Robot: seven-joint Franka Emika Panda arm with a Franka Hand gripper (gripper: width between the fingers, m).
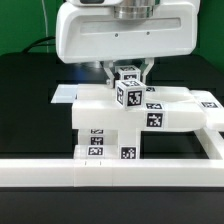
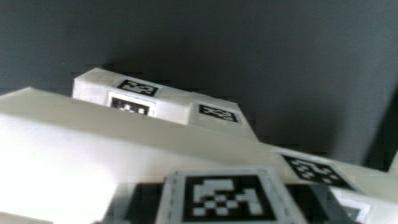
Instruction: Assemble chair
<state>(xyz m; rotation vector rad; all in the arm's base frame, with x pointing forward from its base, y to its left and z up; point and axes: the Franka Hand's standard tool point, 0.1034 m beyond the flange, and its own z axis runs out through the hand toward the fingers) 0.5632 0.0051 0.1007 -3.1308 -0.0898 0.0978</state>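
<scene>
The rail [image 1: 100, 172] crosses the front of the black table [image 1: 25, 100] and turns back at the exterior view's right. Just behind the rail sits the chair [image 1: 105, 120]: white tagged blocks bunched together, a tall one at front, flatter ones stretching to the right. Above the pile's mid, the gripper [image 1: 128, 75] is clenched on a small tagged block [image 1: 129, 90], w/ fingers either side. Marker board [image 1: 68, 96] lies behind, mostly hidden.

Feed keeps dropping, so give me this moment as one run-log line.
claw: shut on tagged white block | block: upright atop white chair parts | chair parts: clustered behind border rail | status: assembly unfinished
</scene>
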